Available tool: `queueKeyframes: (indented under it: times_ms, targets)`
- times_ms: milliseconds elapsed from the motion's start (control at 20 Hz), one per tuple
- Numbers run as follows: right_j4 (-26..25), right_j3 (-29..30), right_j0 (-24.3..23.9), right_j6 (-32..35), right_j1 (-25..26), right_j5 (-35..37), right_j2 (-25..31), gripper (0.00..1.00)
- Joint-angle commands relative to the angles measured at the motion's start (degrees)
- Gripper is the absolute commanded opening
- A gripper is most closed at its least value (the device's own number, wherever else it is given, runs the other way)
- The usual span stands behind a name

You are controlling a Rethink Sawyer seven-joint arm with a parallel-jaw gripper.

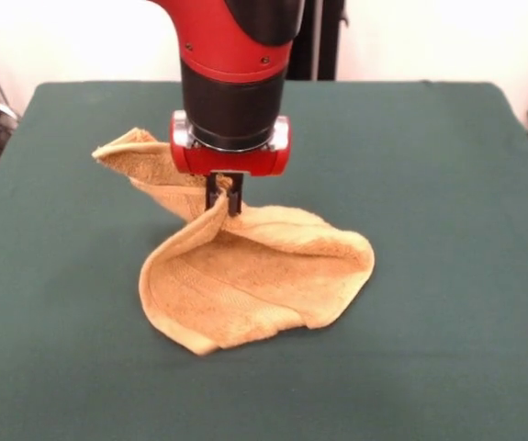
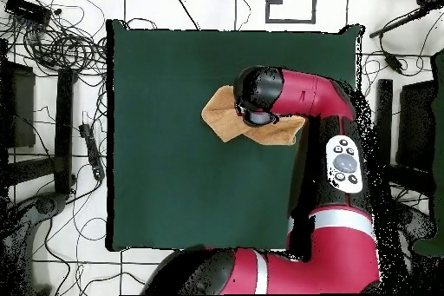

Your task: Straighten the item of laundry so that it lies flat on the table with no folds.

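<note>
Nearest the camera: bare stretch of the large rectangular table covered in plain dark green cloth, nothing on it at 6 o'clock.

Left to right, front view. At about 10 o'clock from table centre, one corner of the small golden-orange terry-cloth towel sticks up off the cloth, rolled in on itself. From that corner the fabric runs as a twisted ridge toward my black two-finger gripper, which sits just left of centre. Fingers are closed to a narrow pinch on that raised fold; towel held, lifted off the surface at this point and at that corner. To the right and toward 5 o'clock the rest of the towel fans out in a rounded lobe, resting on the table, with its near edge curled under and one layer doubled over another. Right third of the table bare.

Overhead view: towel shows at both sides of my wrist, roughly mid-table; grip itself hidden under the arm.

Handling judgement: light, limp, no stiffness; it drapes and twists from any single hold, and terry likely drags on the green cloth. Present mid-fold hold seems to bunch it. A hemmed corner or edge looks the better place to take hold, pulling outward low. Not flat yet; folds remain.
</note>
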Motion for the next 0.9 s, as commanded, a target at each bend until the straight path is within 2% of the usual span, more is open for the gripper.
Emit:
queueKeyframes:
  times_ms: [50, 450, 700, 900]
  targets:
    - [3.51, -4.58, 3.66, 11.11, 3.67, 5.43, 3.32, 0.0]
    - [4.51, -7.58, 4.5, 11.87, 5.06, 7.0, 2.7, 0.0]
    - [4.69, -6.25, 4.62, 12.31, 4.62, 5.23, 2.45, 0.0]
    - [4.5, -2.51, 4.32, 12.72, 3.73, -0.1, 2.5, 0.0]
